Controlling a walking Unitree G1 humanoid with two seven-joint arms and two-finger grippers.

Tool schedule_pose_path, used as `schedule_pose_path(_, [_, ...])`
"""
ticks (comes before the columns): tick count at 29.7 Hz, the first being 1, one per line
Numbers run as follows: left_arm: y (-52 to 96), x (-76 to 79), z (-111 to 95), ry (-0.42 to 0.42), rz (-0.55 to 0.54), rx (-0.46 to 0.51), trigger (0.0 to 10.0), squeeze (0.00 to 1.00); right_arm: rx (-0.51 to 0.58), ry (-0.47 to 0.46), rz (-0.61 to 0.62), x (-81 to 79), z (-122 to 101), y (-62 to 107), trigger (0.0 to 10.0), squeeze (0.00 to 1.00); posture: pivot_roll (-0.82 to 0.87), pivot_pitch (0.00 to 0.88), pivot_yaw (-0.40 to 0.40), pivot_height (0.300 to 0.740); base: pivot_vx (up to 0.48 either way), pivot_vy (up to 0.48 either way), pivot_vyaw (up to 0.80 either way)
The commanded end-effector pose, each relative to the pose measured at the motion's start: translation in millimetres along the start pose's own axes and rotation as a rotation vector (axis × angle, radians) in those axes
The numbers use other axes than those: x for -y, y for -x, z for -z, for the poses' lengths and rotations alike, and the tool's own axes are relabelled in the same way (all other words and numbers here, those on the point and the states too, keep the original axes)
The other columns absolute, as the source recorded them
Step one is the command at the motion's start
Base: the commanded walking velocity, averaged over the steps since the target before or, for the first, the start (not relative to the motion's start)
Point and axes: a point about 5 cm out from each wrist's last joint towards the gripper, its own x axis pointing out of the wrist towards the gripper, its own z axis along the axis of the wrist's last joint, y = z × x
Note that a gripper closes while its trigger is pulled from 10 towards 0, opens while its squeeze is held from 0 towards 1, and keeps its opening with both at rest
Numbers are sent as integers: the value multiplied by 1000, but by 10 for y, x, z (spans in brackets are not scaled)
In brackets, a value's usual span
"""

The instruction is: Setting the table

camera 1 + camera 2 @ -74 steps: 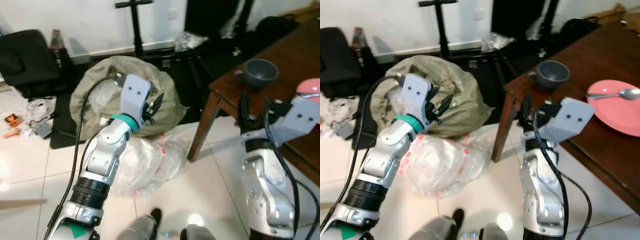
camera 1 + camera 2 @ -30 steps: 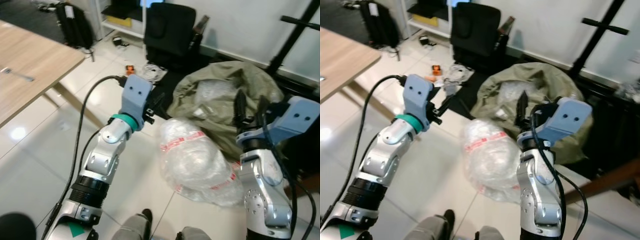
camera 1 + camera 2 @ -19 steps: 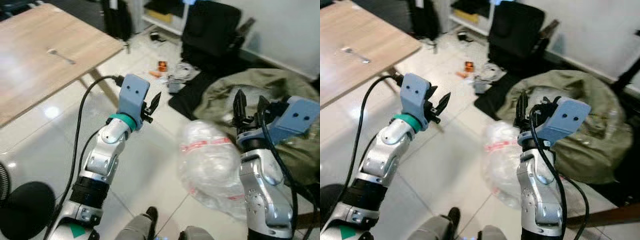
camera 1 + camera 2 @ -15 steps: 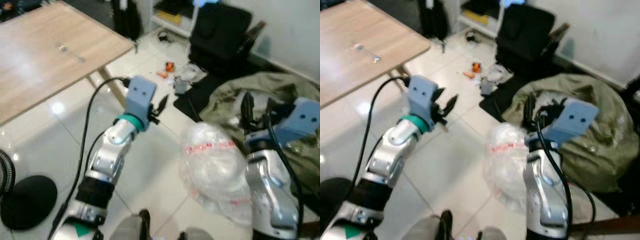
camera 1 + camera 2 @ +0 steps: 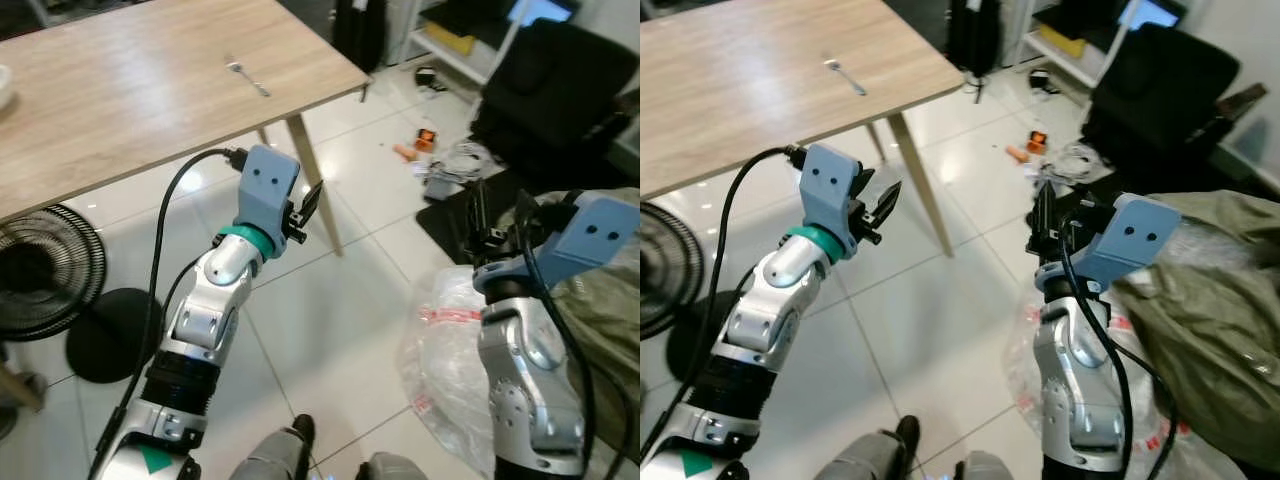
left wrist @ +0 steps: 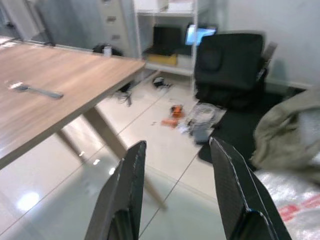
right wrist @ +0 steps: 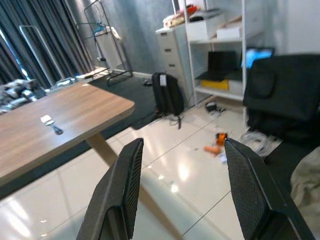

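Since the frame of half a second ago the whole view has swung further left, a camera turn and no shift of the objects: the light wooden table (image 5: 130, 90) now spans the upper left and the green sack has slid to the right edge.

Task item: a fork (image 5: 246, 77) lies flat on that table near its far corner, well apart from both grippers.

Left gripper (image 5: 308, 203): raised ahead of the chest, fingers (image 6: 122, 200) apart, nothing between them; it points toward the table leg (image 5: 315, 196).
Right gripper (image 5: 497, 215): raised likewise, fingers (image 7: 120, 195) apart and empty.

Surroundings: a floor fan (image 5: 45, 275) stands below the table edge at left; a clear plastic bag (image 5: 445, 340) and green sack (image 5: 1210, 330) lie on the tiles at right; a black chair (image 5: 1160, 90) stands beyond.

Step in hand, by judgement: approach to the table, nothing collected yet. The next move calls for closing on the table edge, then reaching a gripper over the top to the fork.
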Motion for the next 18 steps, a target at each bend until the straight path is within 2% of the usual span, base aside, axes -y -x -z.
schedule_pose_path(1, [31,-102,54,-22,-38,-30,10000,0,-13,-17,-12,-53,27,9,10000,0,3,0,86,740,0,0,794])
schedule_pose_path(18, [3,-136,44,-23,-81,-25,10000,0,-7,-11,-31,-72,22,4,10000,0,2,0,83,740,21,0,777])
